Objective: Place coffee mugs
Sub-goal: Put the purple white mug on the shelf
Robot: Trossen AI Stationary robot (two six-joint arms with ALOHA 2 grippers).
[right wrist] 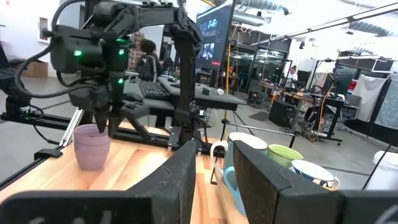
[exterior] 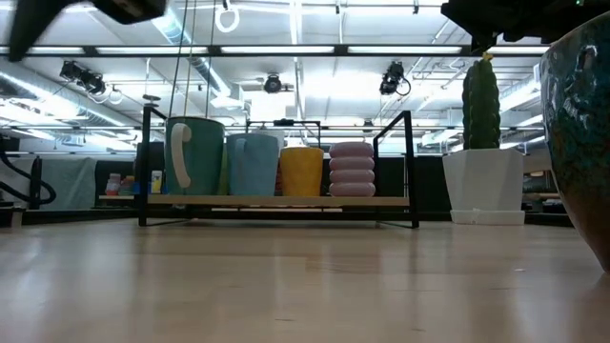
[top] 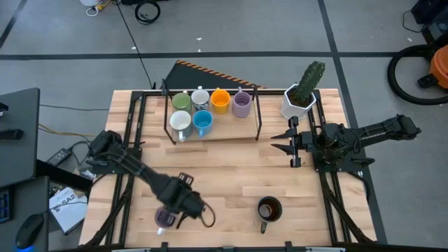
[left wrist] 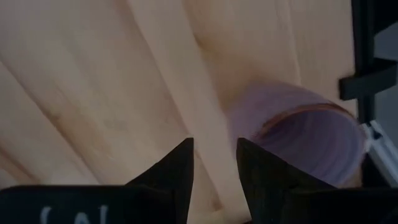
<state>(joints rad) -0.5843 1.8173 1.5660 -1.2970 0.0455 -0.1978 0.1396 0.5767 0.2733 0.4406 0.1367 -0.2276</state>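
High view: 6 mugs sit on the rack (top: 210,133) far centre; a lilac mug (top: 164,218) and a dark mug (top: 268,208) wait near, on the surface (top: 231,175).

Right wrist view: left gripper (right wrist: 107,121) hovers above and beside the lilac mug, fingers apart, not gripping yet; right gripper (right wrist: 214,177), fingers slightly parted, empty.

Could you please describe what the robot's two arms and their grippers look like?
Both arms are dark, nearly black, built of jointed segments. The left arm ends in the left gripper, whose boxy head carries small green lights above two tapered fingers. The right gripper has two pointed, wedge-shaped black fingers, and a cable runs along the right arm.
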